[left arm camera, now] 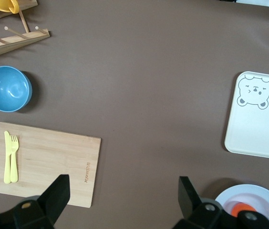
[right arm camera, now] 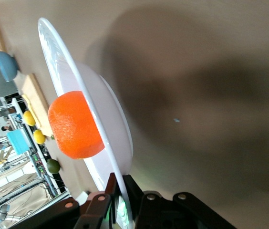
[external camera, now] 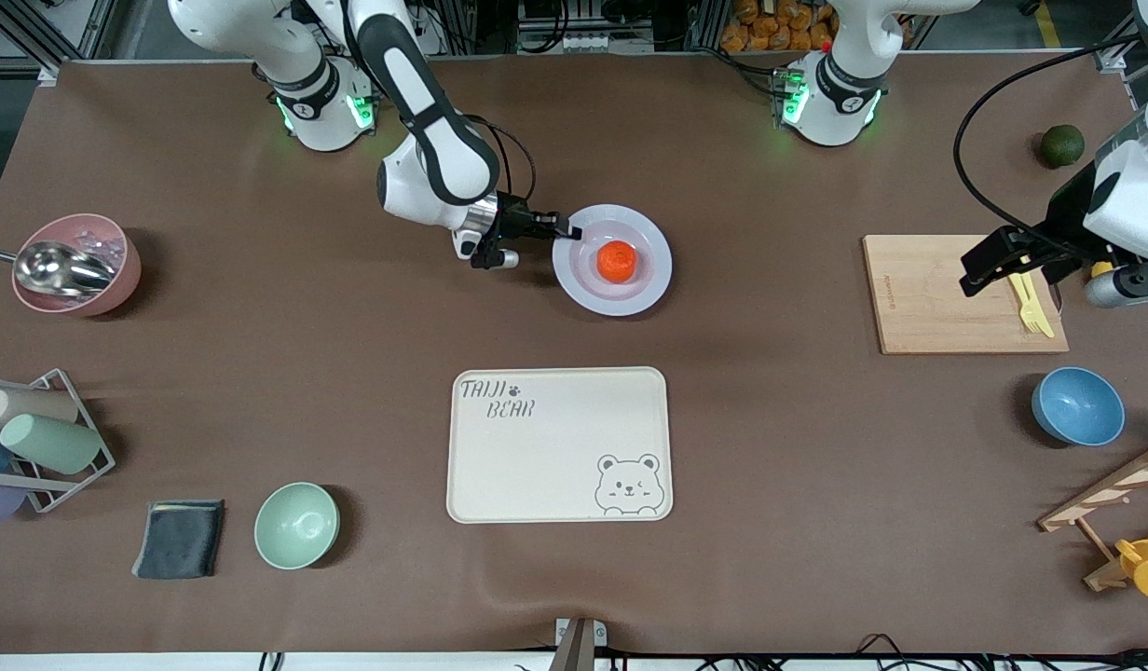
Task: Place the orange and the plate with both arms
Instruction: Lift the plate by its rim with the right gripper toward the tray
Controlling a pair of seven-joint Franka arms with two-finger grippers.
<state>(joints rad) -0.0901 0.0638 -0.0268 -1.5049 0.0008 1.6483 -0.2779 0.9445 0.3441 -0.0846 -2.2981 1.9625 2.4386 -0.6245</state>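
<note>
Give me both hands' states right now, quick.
Right hand: closed on the rim of the plate, with the orange sitting on it.
Left hand: open, holding nothing, over the cutting board.

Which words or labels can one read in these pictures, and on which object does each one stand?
"TAIJI BEAR", with a paw print: on the cream tray, above its bear face drawing.
A small brand mark burned along the cutting board's edge: too small to read.
No other text shows.

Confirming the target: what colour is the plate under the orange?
Pale lavender-white plate, plain, no pattern; clearest in the front view.
</note>
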